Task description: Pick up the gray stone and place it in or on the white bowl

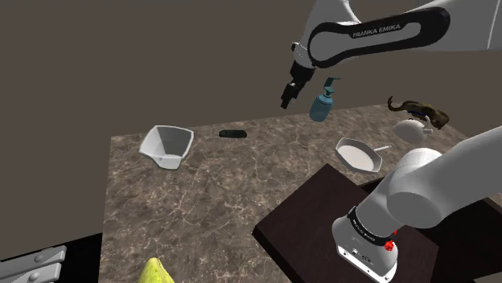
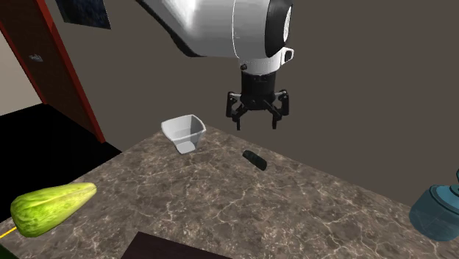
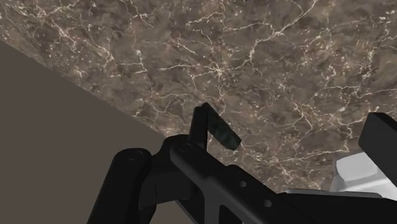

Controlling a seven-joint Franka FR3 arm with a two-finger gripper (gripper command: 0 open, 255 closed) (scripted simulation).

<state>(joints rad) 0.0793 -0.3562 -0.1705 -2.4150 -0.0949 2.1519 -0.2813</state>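
One white robot arm reaches over a brown marble countertop (image 1: pixel 211 193) in the shoulder view, its black gripper (image 1: pixel 290 96) hanging in the air well above the surface and holding nothing. On the counter near the far edge lies the stone (image 1: pixel 232 133), small, dark and elongated. The white bowl (image 1: pixel 166 146), square-sided and tapered, sits apart from the stone toward this view's left. A teal soap bottle (image 1: pixel 324 103) stands toward the right, and a white pan (image 1: pixel 358 153) lies near the dark stand (image 1: pixel 318 217). A yellow-green vegetable (image 1: pixel 157 272) pokes in at the bottom edge. In the second exterior view, the gripper (image 2: pixel 257 123) points straight down with its two fingers (image 2: pixel 237 121) spread apart and nothing between them. The stone (image 2: pixel 255 159) rests flat on the marble below it, and the bowl (image 2: pixel 183 131) stands at the counter's corner toward this view's left. The vegetable (image 2: pixel 51 206) lies at the lower left and the soap bottle (image 2: pixel 438 210) at the right edge. In the wrist view, the gripper (image 3: pixel 292 121) is wide open, and the stone (image 3: pixel 226 135) shows on the marble just beside one finger's tip, partly hidden by it.
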